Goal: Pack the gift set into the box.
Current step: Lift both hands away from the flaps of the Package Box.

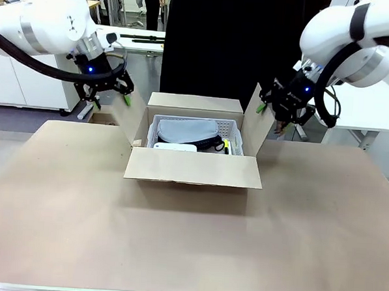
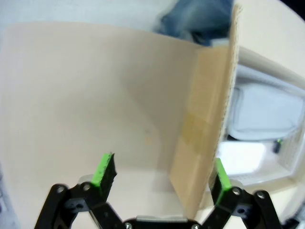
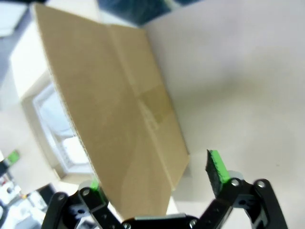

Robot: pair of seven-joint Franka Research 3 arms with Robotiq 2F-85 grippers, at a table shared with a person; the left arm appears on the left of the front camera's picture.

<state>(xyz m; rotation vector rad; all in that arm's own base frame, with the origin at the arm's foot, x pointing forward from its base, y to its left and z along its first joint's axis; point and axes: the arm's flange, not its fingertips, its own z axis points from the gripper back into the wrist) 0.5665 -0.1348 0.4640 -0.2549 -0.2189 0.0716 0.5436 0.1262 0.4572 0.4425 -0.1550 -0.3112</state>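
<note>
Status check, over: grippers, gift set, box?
Left gripper open, astride left flap of the box. Right gripper open, astride right flap. Gift set inside box, flaps unclosed. Person standing at far side.

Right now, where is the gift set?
In the front view, the gift set lies in the white basket inside the open box, between the left gripper and right gripper.

The box (image 1: 193, 168) is brown, the gift set (image 1: 185, 129) grey-blue.
</note>
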